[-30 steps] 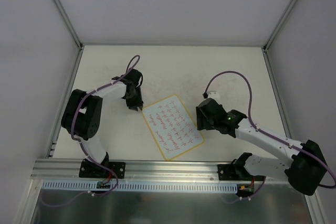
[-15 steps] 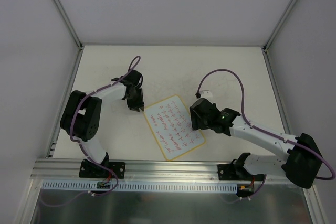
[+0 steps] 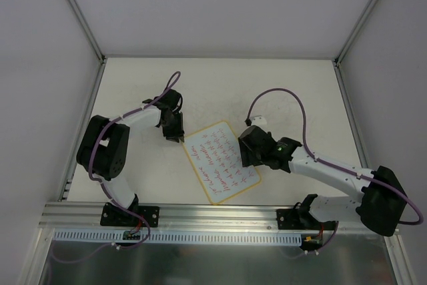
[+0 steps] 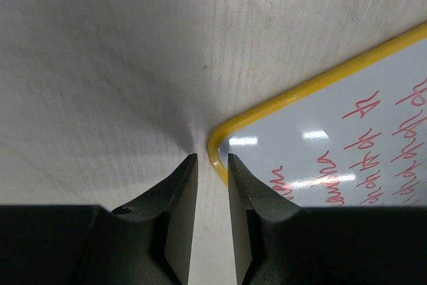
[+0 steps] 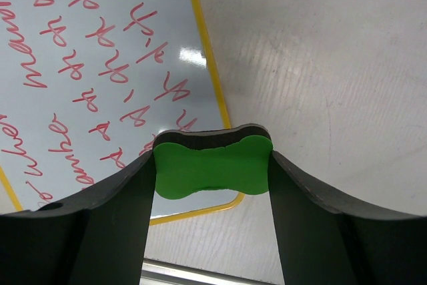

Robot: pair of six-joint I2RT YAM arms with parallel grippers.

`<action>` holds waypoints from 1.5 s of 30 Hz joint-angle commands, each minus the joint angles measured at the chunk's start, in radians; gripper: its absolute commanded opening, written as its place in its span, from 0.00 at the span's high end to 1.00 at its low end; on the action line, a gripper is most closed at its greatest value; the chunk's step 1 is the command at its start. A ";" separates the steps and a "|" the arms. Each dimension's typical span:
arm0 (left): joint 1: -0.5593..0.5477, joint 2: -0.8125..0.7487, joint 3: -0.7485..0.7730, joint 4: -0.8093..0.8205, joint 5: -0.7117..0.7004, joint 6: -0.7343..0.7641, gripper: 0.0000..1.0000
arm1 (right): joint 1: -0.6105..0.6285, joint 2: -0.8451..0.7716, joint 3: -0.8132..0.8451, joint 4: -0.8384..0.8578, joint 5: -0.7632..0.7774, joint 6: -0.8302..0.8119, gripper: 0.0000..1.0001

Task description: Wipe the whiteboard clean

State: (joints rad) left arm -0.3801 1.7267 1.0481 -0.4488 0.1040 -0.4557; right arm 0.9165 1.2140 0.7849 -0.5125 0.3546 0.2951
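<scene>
So there's one whiteboard (image 3: 220,162) here, lying flat on the counter (image 3: 220,85), roughly in the middle between the two arms and turned at an angle to the counter's edges. It's a small white rectangle with rounded corners and a thin yellow rim, and it's pretty much covered in rows of red handwriting, with a few bright light reflections on the glossy surface. None of the writing looks wiped. There's one eraser (image 5: 213,168), a little green bone-shaped thing, and the right gripper (image 5: 212,158) has its jaws clamped on it, one on each end. From the wrist view it sits over the board's right-hand edge near a corner, hiding a bit of the rim. I can't tell whether it's actually touching the surface. On the other side, the left gripper (image 4: 210,158) points down at the board's far left corner. Its jaws are only a narrow gap apart, holding nothing. The curved yellow rim of that corner sits right at the gap, against the inner edge of one jaw, with bare counter showing under the other. That's two arms, one board, one eraser.
</scene>
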 commanded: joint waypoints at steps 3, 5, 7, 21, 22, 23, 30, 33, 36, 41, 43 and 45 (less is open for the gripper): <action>-0.006 0.034 0.006 -0.001 -0.007 0.012 0.81 | 0.022 0.021 0.059 0.003 0.029 0.009 0.60; -0.008 0.046 0.000 -0.001 -0.007 0.014 0.86 | 0.028 0.030 0.062 0.002 0.032 0.010 0.60; -0.019 0.051 -0.011 -0.001 -0.024 0.012 0.92 | 0.033 0.033 0.066 0.003 0.035 0.013 0.60; -0.101 -0.050 -0.207 0.009 -0.033 -0.101 1.00 | 0.107 0.237 0.253 0.003 0.060 0.041 0.61; -0.103 -0.059 -0.218 0.010 -0.035 -0.104 1.00 | 0.111 0.284 0.272 0.003 0.064 0.044 0.62; -0.105 -0.068 -0.236 0.013 -0.035 -0.109 1.00 | 0.114 0.307 0.292 0.002 0.072 0.055 0.62; -0.105 -0.151 -0.290 0.021 -0.018 -0.116 1.00 | 0.117 0.481 0.459 0.002 0.086 0.075 0.63; -0.103 -0.171 -0.301 0.025 -0.007 -0.118 1.00 | 0.125 0.534 0.488 0.002 0.070 0.093 0.63; -0.105 -0.171 -0.303 0.032 -0.010 -0.117 1.00 | 0.130 0.579 0.527 -0.012 0.073 0.117 0.63; -0.103 -0.150 -0.300 0.036 -0.009 -0.120 1.00 | 0.131 0.688 0.588 -0.057 0.075 0.157 0.63; -0.105 -0.145 -0.300 0.036 -0.012 -0.121 1.00 | 0.131 0.713 0.596 -0.069 0.072 0.165 0.63; -0.103 -0.144 -0.306 0.038 -0.016 -0.121 1.00 | 0.128 0.746 0.606 -0.110 0.084 0.182 0.63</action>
State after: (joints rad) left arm -0.4717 1.5368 0.7902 -0.3084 0.1089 -0.5858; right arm 1.0428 1.9289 1.3483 -0.5449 0.3962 0.4198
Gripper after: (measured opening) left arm 0.007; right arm 0.658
